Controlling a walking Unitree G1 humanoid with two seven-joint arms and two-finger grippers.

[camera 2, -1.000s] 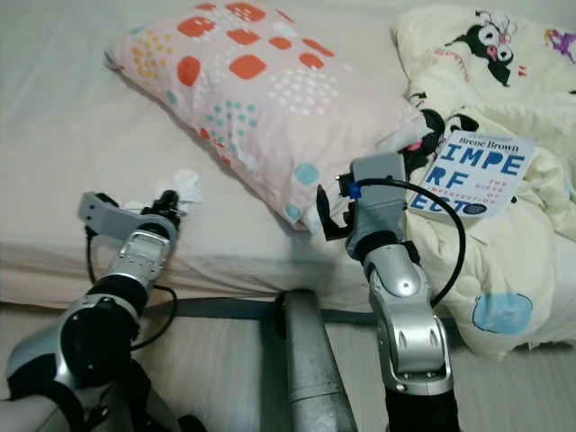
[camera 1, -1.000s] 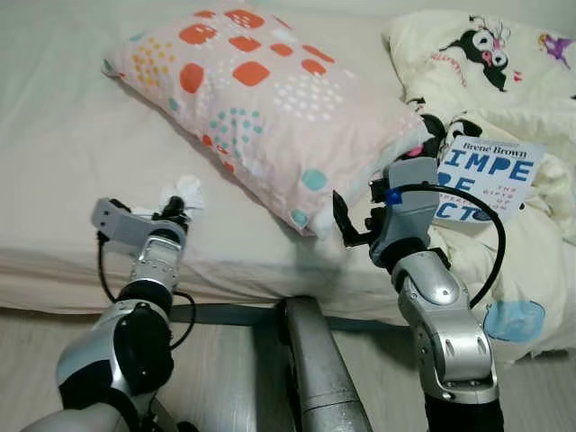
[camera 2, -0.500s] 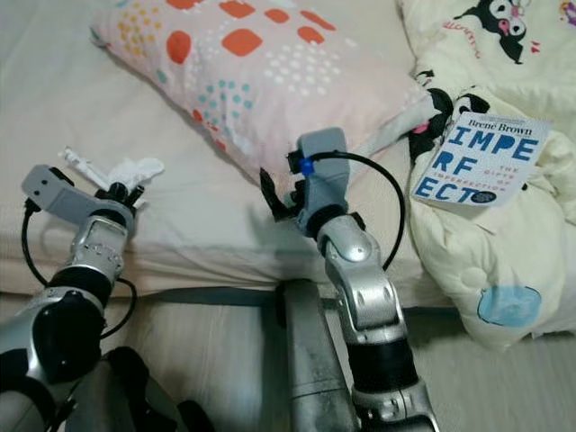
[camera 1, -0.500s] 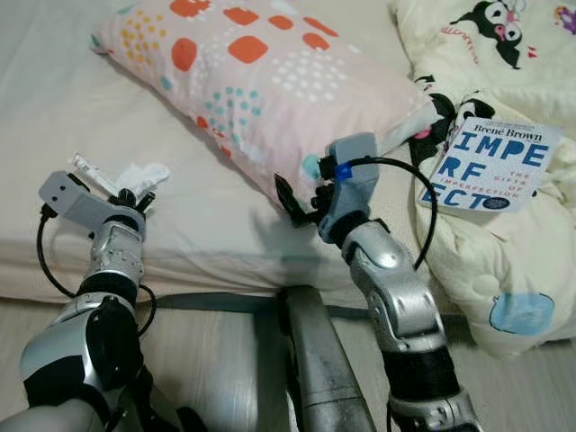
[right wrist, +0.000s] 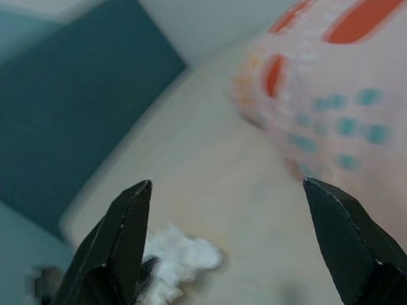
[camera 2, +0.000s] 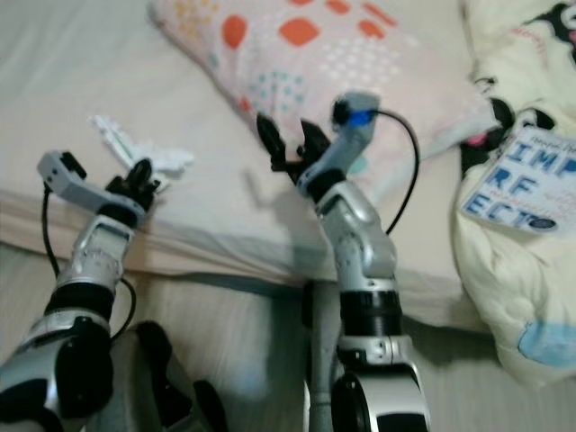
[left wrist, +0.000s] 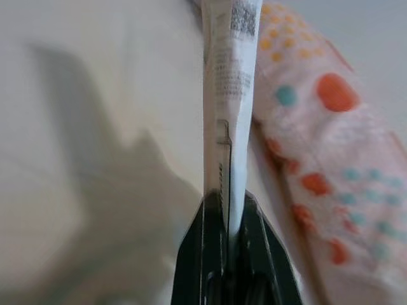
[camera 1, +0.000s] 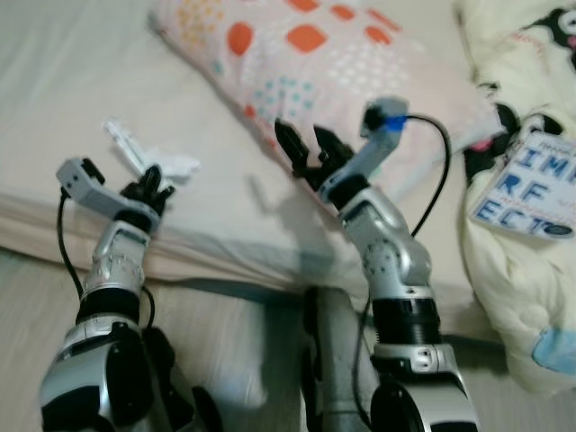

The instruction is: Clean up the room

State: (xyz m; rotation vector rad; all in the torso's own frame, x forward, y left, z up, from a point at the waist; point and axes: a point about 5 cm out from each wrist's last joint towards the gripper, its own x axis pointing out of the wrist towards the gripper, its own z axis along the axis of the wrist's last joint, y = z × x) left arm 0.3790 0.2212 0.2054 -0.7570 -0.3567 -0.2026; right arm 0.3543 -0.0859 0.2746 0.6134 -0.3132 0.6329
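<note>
My left gripper (camera 1: 155, 176) is shut on a thin white paper wrapper (camera 1: 144, 155) and holds it just above the bed near the mattress edge. In the left wrist view the wrapper (left wrist: 226, 89), printed with small text, stands pinched between the black fingers (left wrist: 205, 254). My right gripper (camera 1: 301, 137) is open with nothing between its fingers, raised in front of the near corner of the spotted pink pillow (camera 1: 360, 63). The right wrist view looks past its spread fingers (right wrist: 121, 241) toward the crumpled white wrapper (right wrist: 181, 259).
A blue-lettered white book (camera 1: 526, 184) lies on the cream cartoon-print duvet (camera 1: 531, 297) at the right. The beige bed (camera 1: 63, 81) stretches left of the pillow. Wooden floor (camera 1: 234, 360) lies below the mattress edge, with a grey post (camera 1: 328, 360) between my arms.
The camera has shifted. My left gripper took the white wrapper off the bed and raised it. My right arm swung left, across the pillow's front corner.
</note>
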